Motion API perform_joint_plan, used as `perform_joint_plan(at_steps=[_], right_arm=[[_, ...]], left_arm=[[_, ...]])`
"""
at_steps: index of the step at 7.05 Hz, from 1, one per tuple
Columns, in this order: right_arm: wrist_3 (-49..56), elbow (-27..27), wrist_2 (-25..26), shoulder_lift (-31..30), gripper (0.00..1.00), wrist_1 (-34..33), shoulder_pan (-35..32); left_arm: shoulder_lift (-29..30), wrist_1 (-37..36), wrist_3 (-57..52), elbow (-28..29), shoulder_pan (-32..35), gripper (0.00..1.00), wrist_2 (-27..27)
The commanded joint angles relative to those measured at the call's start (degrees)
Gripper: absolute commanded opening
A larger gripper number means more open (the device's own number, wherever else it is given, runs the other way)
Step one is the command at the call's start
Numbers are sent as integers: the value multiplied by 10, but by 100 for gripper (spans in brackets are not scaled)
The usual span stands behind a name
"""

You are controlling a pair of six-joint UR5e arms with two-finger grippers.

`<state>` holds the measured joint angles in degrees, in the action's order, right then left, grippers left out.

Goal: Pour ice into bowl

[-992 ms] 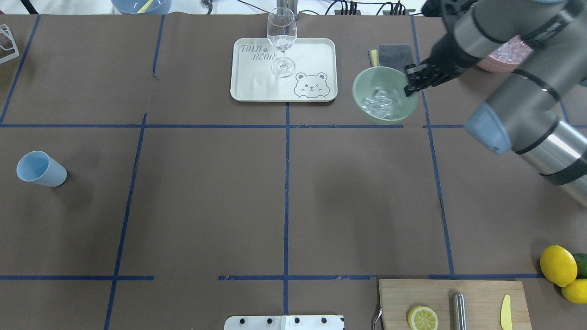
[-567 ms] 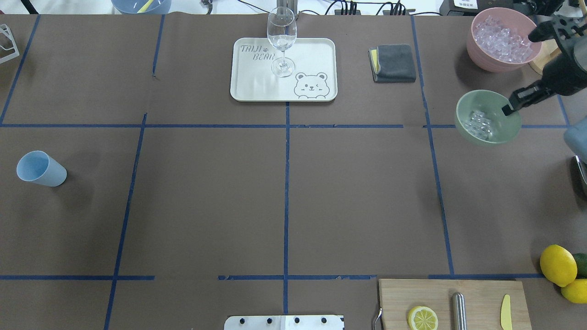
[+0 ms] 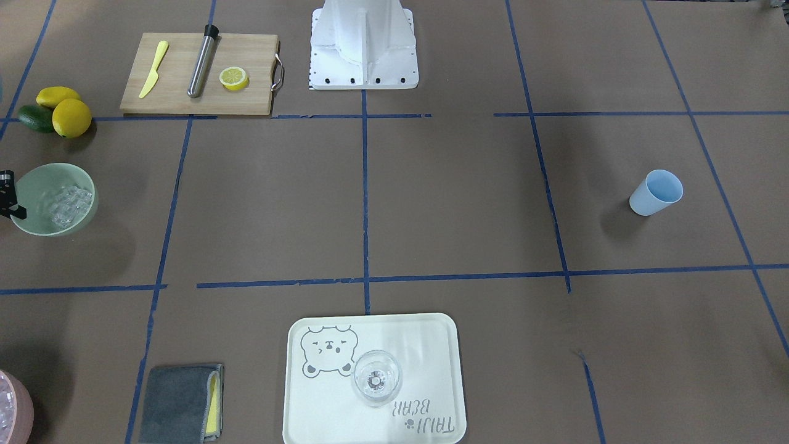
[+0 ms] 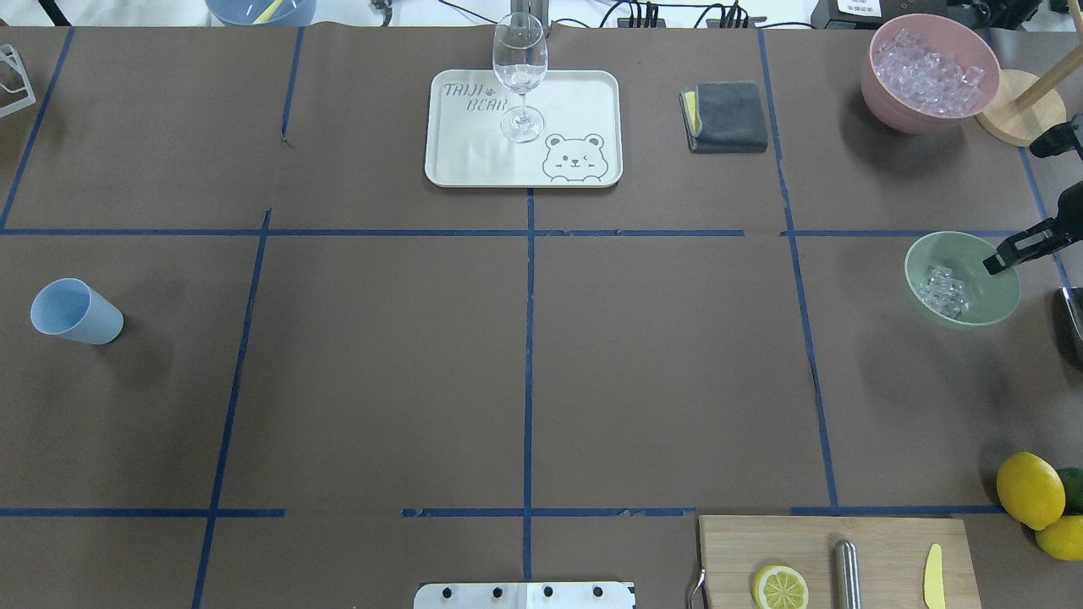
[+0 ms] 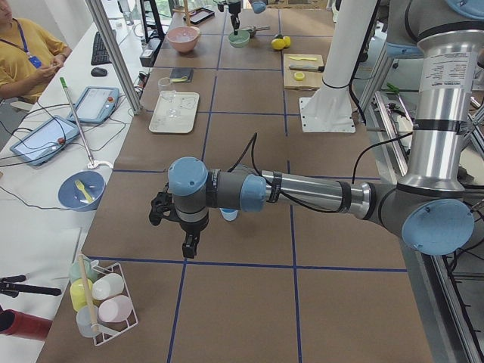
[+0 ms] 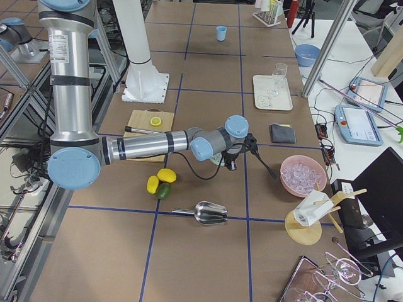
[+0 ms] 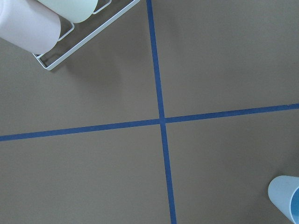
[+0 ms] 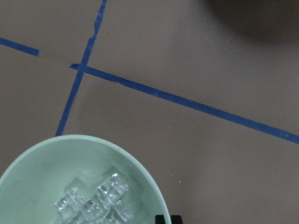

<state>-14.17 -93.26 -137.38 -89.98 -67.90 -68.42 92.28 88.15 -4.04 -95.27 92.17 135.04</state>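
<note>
Mint-green, the bowl (image 4: pixel 981 292) hangs from the right gripper (image 4: pixel 997 260), its jaws pinching the rim nearest the wrist. I'd say that grip is meant to hold it level so nothing spills. The ice (image 4: pixel 942 289) is heaped on the bowl's floor just past the fingertips, so the pour looks done. Most of that gripper is cut off at the frame edge. The left gripper (image 5: pixel 189 246) shows only from the side, so I cannot tell whether it is spread or closed.
</note>
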Motion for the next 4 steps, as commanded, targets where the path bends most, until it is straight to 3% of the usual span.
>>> perform_joint_plan(at_steps=[1, 2, 4], right_arm=[[-105, 55, 3, -4, 0, 140, 27], [-168, 55, 31, -4, 0, 187, 59], [-191, 55, 40, -6, 0, 208, 84]], left_arm=[[0, 0, 0, 0, -1, 100, 0], [0, 1, 0, 1, -1, 100, 0], [0, 0, 0, 1, -2, 100, 1]])
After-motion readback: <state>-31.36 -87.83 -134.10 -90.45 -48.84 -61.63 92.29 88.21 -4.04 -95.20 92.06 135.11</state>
